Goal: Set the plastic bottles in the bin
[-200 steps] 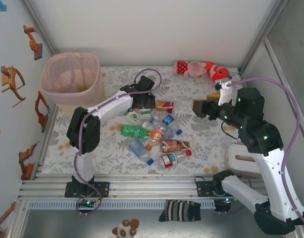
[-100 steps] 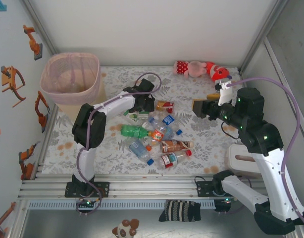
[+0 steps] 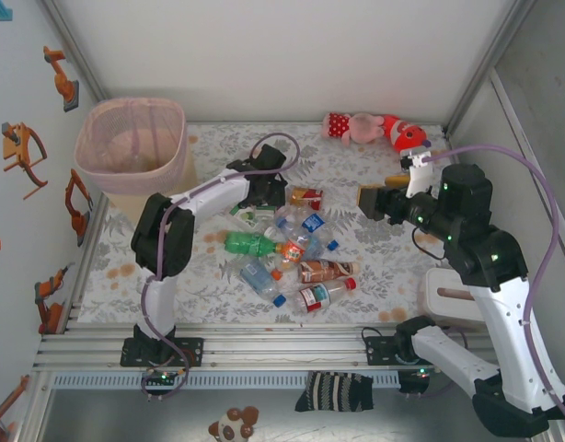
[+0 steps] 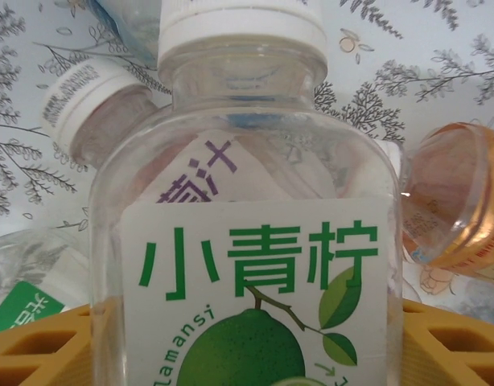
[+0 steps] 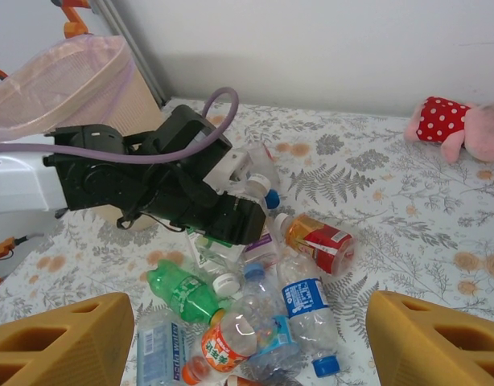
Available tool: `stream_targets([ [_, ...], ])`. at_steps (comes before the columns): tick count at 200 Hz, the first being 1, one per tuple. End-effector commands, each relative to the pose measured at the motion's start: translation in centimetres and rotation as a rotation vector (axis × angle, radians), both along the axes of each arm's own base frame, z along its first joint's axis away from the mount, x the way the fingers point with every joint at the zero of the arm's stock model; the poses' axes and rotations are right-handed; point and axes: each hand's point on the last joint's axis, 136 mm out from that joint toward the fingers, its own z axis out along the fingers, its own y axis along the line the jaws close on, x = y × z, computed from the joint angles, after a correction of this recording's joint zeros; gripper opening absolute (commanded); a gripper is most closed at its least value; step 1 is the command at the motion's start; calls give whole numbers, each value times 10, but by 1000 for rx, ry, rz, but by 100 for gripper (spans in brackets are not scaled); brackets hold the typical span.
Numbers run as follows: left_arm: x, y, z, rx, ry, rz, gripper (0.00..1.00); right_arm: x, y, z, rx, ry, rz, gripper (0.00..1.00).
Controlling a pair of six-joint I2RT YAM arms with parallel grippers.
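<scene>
Barely begun — small plastic bottles (image 3: 292,249) litter the worktop (image 3: 384,276), apart from the pink perforated bin (image 3: 91,162); left end effector (image 4: 247,342) straddles 1, grip unclear.

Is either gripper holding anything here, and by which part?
Left gripper straddles the lime-label bottle at its labelled body; a firm grip cannot be told. Right gripper holds nothing.

Reaches the left hand (image 3: 264,195) down to the far edge of the plastic bottles (image 3: 292,249) heaped on the surface (image 3: 388,262) (bin (image 3: 91,129) at far-left corner, well apart); holds the right hand (image 3: 370,200) right of the heap, facing it.
</scene>
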Motion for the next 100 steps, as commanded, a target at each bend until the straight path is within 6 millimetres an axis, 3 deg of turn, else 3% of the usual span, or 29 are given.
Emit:
stream_targets([
  [1,5,6,50,-27,-82,-22,70,-4,-1,6,7,-17,0,75],
  [50,10,22,113,-70,-177,-69,70,-4,-1,7,8,-19,0,75],
  [100,14,54,198,-89,-321,-106,70,-3,-1,8,12,-19,-1,75],
])
